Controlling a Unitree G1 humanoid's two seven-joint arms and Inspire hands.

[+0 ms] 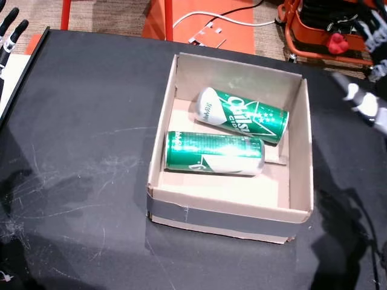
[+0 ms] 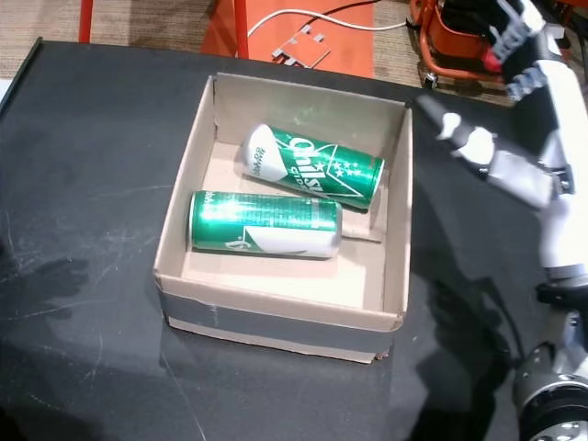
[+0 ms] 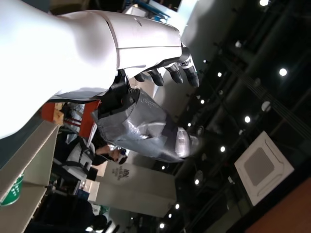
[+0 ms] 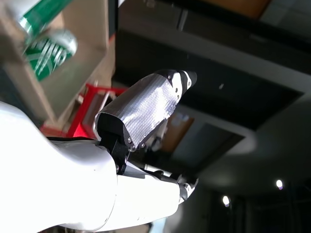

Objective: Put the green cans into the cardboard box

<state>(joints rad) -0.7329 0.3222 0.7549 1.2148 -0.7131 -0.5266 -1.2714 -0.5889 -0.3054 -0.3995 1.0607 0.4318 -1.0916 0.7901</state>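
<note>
Two green cans lie on their sides inside the cardboard box [image 1: 300,151] [image 2: 276,322] in both head views. The near can [image 1: 214,153] [image 2: 265,223] lies across the box; the far can [image 1: 242,115] [image 2: 312,166] is angled behind it. My right hand [image 2: 510,119] [image 1: 363,103] hovers right of the box, fingers apart, holding nothing. My left hand [image 1: 9,36] shows only fingertips at the far left edge, away from the box. In the wrist views each hand [image 3: 141,97] [image 4: 141,111] is empty with fingers extended. A can [image 4: 46,43] and a box wall show in the right wrist view.
The box stands on a black table [image 1: 78,151] [image 2: 83,165]. Beyond the far table edge are orange equipment [image 1: 320,30] [image 2: 459,32], an orange sheet with a white cable [image 1: 205,21], and a red frame leg [image 2: 84,18]. People [image 3: 104,153] show in the left wrist view.
</note>
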